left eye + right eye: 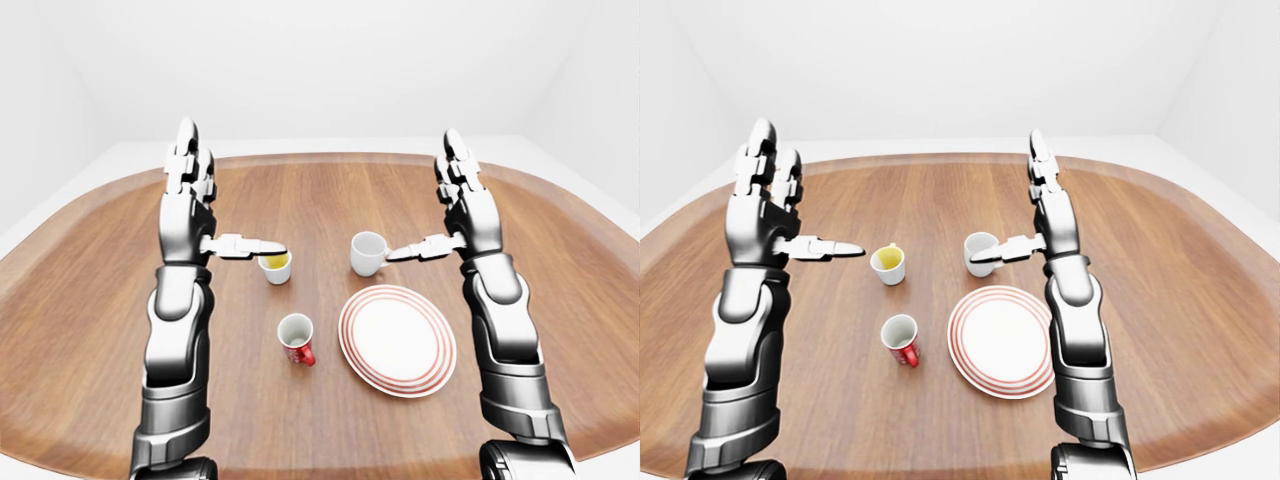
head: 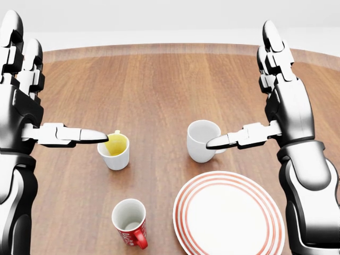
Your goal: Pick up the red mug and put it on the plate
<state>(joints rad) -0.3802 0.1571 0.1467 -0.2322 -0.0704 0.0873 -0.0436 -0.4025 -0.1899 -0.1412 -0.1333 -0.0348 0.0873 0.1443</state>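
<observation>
- Red mug with a white inside (image 2: 130, 222) stands upright at the head view's bottom centre-left, just beside the red-ringed white plate (image 2: 229, 219), untouched.
- Your left hand (image 2: 32, 114) and right hand (image 2: 276, 106) hang at the frame's sides, fingers held together, holding nothing.
- Yellow-lined white cup (image 2: 114, 151) and plain white mug (image 2: 202, 140) sit mid-frame on the wooden table (image 2: 159, 79).
</observation>
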